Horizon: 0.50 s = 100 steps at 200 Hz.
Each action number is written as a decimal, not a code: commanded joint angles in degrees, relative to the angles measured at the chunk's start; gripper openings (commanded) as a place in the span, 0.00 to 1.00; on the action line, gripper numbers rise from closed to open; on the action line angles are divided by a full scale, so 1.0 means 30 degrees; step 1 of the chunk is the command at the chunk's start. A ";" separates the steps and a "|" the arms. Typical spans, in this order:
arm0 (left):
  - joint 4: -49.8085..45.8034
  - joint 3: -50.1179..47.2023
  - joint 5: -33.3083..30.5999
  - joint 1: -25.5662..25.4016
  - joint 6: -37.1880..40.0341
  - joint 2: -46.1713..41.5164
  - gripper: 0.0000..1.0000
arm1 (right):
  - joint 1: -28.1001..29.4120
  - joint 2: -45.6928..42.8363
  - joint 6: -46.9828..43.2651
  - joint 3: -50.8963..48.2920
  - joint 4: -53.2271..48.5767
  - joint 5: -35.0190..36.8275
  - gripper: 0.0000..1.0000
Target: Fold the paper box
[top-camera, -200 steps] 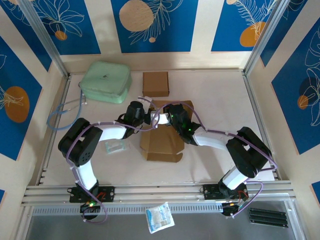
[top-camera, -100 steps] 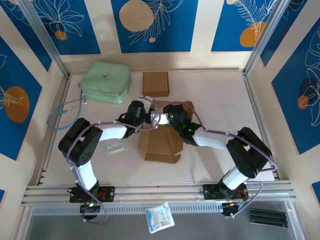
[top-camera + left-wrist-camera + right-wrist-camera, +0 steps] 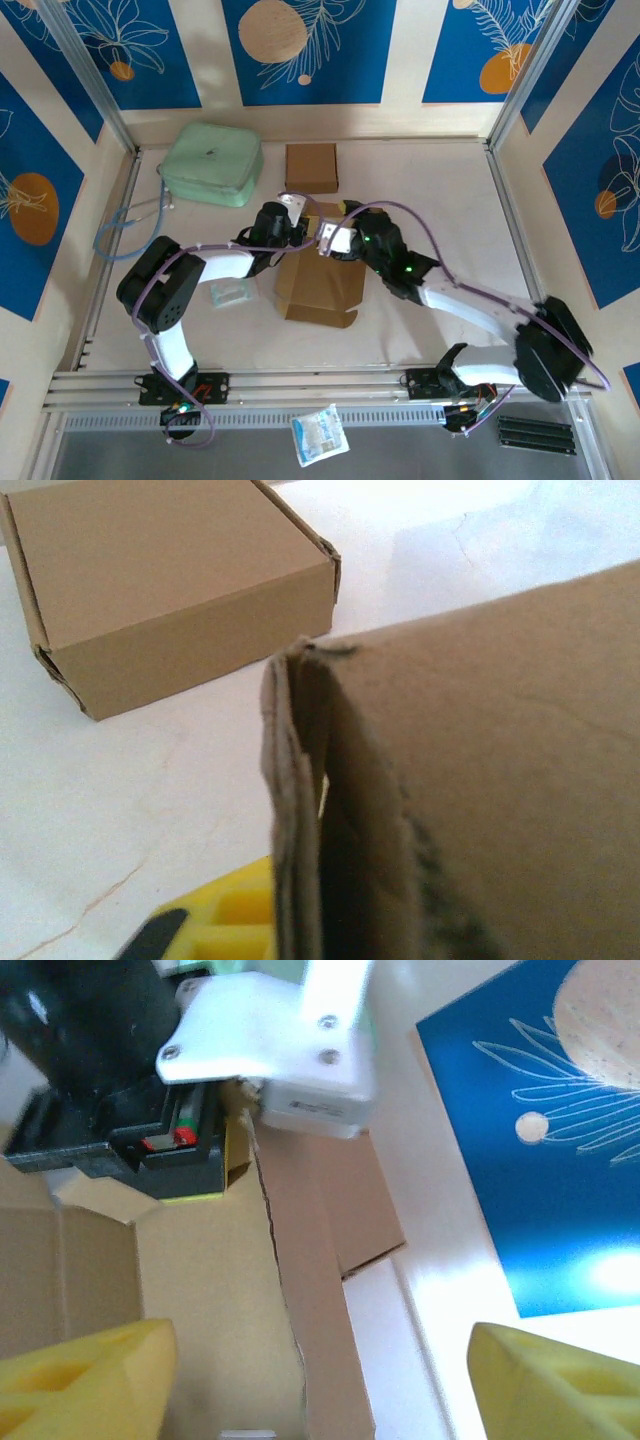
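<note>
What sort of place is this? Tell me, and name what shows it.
Probably a robot test cell, not a home: a white table fenced by aluminium rails, printed blue wall panels, and the left arm and right arm bolted at its near edge, working a paper box.

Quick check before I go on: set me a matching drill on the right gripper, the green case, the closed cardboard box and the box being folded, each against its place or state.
Things:
1. right gripper
2. green case
3. closed cardboard box
4. paper box

Place or state:
A. in the centre, partly folded
B. far left corner
C. open, pads wide apart
D. far side, middle, beyond the arms

Pairs: 1-C, 2-B, 3-D, 4-A
</note>
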 commanded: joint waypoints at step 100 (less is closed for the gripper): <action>-0.0933 -0.0773 -0.0813 -0.0915 -0.0038 -0.2204 0.37 | -0.6799 0.1059 2.7126 0.9649 -1.6406 -1.0757 0.91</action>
